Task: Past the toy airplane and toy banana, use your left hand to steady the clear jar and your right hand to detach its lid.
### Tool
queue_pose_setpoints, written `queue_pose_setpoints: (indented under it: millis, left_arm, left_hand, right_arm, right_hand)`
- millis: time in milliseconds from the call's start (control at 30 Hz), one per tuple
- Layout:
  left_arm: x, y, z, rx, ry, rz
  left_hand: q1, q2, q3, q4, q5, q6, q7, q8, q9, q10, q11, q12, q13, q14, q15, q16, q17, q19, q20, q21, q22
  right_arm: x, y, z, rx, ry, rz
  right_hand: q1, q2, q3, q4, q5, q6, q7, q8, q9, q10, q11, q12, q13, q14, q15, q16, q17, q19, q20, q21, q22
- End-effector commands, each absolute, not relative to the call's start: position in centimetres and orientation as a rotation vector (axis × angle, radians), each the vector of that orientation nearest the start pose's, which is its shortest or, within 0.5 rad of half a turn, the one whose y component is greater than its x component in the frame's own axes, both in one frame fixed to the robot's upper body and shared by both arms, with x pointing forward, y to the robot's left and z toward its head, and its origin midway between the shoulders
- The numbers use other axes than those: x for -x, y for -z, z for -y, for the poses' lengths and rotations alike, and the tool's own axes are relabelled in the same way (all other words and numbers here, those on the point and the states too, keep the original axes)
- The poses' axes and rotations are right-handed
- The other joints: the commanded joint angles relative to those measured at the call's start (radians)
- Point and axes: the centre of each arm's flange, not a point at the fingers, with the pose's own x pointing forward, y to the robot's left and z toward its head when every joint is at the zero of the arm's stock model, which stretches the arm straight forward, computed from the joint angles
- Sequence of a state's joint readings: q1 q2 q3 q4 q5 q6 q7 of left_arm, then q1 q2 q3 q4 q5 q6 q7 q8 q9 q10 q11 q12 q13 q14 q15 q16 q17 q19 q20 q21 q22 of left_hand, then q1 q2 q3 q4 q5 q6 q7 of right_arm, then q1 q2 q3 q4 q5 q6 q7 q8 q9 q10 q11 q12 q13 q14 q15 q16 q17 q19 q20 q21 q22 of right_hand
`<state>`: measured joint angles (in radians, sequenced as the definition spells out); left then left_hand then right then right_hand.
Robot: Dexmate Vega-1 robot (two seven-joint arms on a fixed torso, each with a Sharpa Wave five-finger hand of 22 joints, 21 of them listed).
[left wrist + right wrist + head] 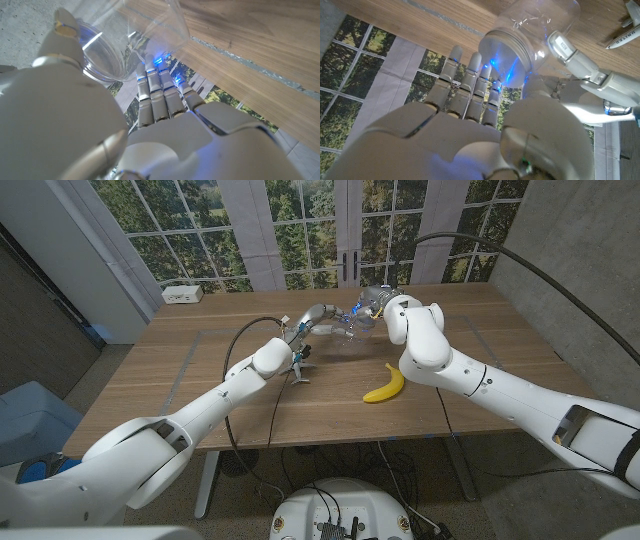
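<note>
The clear jar [349,326] is at the far middle of the table, held up above it between my two hands. My left hand [316,314] holds its body between thumb and fingers [159,95]; the jar [131,33] shows just past them. My right hand [386,306] comes in from the other side. Its fingers [470,85] and thumb close around the pale lid [507,61], which sits on the jar [540,20]. The left hand's fingers [576,59] lie along the jar wall. The toy airplane [300,367] and toy banana [385,385] lie nearer me.
A white box [183,294] sits at the table's far left corner. Windows and a grey wall stand behind the table [180,380]. The airplane's wing [625,36] shows close to the jar. Black cables hang along both arms.
</note>
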<state>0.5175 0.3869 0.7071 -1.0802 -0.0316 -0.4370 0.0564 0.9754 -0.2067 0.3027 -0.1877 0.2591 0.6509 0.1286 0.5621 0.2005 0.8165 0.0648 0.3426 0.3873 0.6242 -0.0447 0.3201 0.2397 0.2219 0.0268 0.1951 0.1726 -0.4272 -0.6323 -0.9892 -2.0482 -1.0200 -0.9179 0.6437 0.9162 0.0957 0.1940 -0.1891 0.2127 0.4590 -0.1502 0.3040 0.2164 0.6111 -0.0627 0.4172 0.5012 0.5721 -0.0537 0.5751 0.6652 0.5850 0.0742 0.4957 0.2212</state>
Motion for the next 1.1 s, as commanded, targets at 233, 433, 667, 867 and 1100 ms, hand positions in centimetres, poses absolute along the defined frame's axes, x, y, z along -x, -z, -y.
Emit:
queue_pose_setpoints:
  millis: [233, 433, 667, 867, 1100]
  left_arm:
    - [-67.1, -3.2, -13.0, -0.622, 0.372, 0.824]
    - [-67.3, -3.3, -13.1, -0.608, 0.377, 0.82]
    - [-67.6, -3.4, -13.1, -0.593, 0.385, 0.812]
    - [-67.8, -3.4, -13.1, -0.58, 0.387, 0.806]
    - [-67.9, -3.4, -13.0, -0.577, 0.384, 0.81]
  left_hand:
    - [0.263, 0.266, 0.015, 0.016, 0.018, 0.322, -0.229, 0.06, 0.006, 0.367, -0.278, 0.001, 0.004, 0.007, -0.193, -0.003, 0.001, 0.006, -0.005, -0.001, 0.001]
    - [0.263, 0.266, 0.014, 0.015, 0.018, 0.321, -0.23, 0.058, 0.006, 0.369, -0.278, 0.0, 0.006, 0.007, -0.193, -0.003, 0.001, 0.007, -0.007, -0.001, 0.001]
    - [0.264, 0.266, 0.013, 0.015, 0.019, 0.321, -0.229, 0.056, 0.007, 0.368, -0.278, -0.004, 0.006, 0.008, -0.193, -0.004, 0.002, 0.008, -0.009, 0.0, 0.001]
    - [0.266, 0.267, 0.013, 0.015, 0.019, 0.321, -0.23, 0.055, 0.007, 0.369, -0.277, -0.006, 0.007, 0.008, -0.194, -0.005, 0.002, 0.009, -0.008, 0.0, 0.001]
    - [0.267, 0.267, 0.012, 0.015, 0.02, 0.321, -0.229, 0.053, 0.007, 0.369, -0.277, -0.008, 0.009, 0.009, -0.194, -0.006, 0.002, 0.009, -0.009, 0.0, 0.001]
  right_arm:
    - [-55.3, -10.7, 11.5, 1.583, -0.106, 0.402]
    - [-55.0, -10.5, 11.4, 1.61, -0.136, 0.491]
    - [-53.8, -9.6, 11.1, 1.636, -0.111, 0.599]
    - [-52.7, -9.7, 11.0, 1.654, -0.119, 0.571]
    - [-52.9, -10.7, 12.3, 1.496, -0.22, 0.527]
  right_hand:
    - [0.171, -0.018, 0.062, -0.002, -0.016, 0.025, -0.066, 0.008, 0.005, -0.026, -0.094, -0.004, 0.027, -0.052, -0.161, -0.024, 0.018, -0.088, -0.089, -0.003, 0.005]
    - [0.365, -0.017, 0.119, 0.001, -0.02, 0.004, -0.068, -0.005, 0.01, -0.089, -0.138, -0.037, 0.043, -0.105, -0.18, -0.061, 0.034, -0.109, -0.217, 0.026, 0.005]
    - [0.595, 0.017, 0.168, 0.01, 0.054, 0.009, -0.067, 0.004, 0.043, -0.132, -0.155, -0.108, 0.033, -0.254, -0.176, -0.202, 0.001, -0.278, -0.208, 0.056, -0.004]
    - [0.586, 0.015, 0.212, 0.025, 0.183, 0.064, -0.068, 0.014, 0.04, -0.066, -0.159, -0.149, 0.003, -0.314, -0.149, -0.321, -0.097, -0.414, -0.094, 0.009, -0.042]
    - [0.142, -0.064, 0.049, 0.115, 0.064, 0.009, -0.056, -0.044, 0.017, -0.183, -0.13, -0.231, -0.044, -0.357, -0.06, -0.315, -0.129, -0.37, 0.074, -0.101, -0.049]
